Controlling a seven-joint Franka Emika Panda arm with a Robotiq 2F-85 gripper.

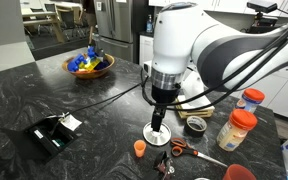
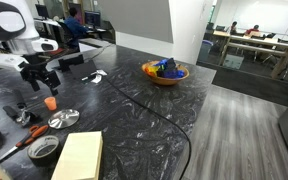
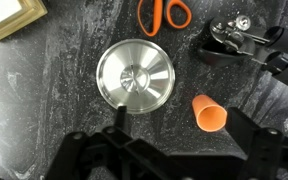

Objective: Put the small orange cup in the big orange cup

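Hovering over a round metal lid [image 3: 135, 76], the gripper [image 1: 160, 118] hangs wide open, holding nothing. The small orange cup [image 3: 210, 112] sits just beside the lid; the big orange cup [image 1: 239, 173] stands farther off.

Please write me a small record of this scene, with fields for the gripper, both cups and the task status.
gripper: open, empty, above the metal lid
small orange cup: on the table, beside the metal lid, free
big orange cup: beyond the scissors, apart from the small orange cup
task status: not yet done
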